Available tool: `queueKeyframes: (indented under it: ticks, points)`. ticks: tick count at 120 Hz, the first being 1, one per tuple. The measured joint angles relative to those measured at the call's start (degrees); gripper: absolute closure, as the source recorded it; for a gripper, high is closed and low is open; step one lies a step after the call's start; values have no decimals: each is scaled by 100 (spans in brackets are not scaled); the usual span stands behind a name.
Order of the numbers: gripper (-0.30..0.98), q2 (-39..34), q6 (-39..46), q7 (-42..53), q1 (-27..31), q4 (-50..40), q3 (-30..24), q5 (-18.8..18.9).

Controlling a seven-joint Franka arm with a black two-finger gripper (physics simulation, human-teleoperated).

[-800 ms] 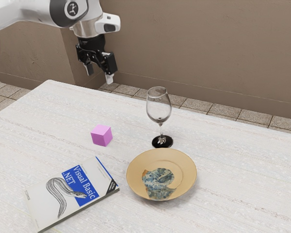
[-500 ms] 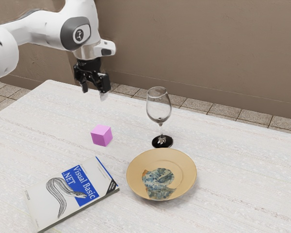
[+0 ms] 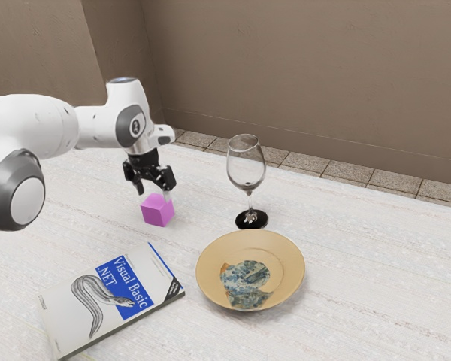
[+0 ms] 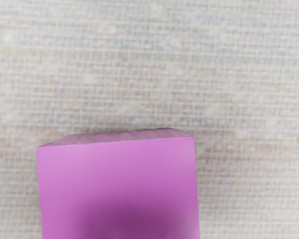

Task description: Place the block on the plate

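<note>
Purple cube-shaped block [image 3: 157,213] rests on the pale table [image 3: 361,248] just beneath my released claw [image 3: 154,195], its fingers spread apart, to the exterior view's left of the wine glass [image 3: 246,167] and on the far side of the Visual Basic .NET book [image 3: 109,301].

The book [image 3: 83,316] reads "Visual Basic .NET".

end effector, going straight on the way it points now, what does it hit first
The block, most likely: the end effector points down at it, fingers apart. Depth is hard to judge, so the fingertips may pass beside it and meet the table first.
</note>
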Motion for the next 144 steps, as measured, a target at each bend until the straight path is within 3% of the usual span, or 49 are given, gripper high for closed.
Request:
queueKeyframes:
  ticks: [60,109,144]
  points:
    - [0,637,-151,-1094,72,531,2,150]
    - [19,832,-159,-1543,72,551,-94,402]
    - [25,793,-217,-1746,66,748,-121,530]
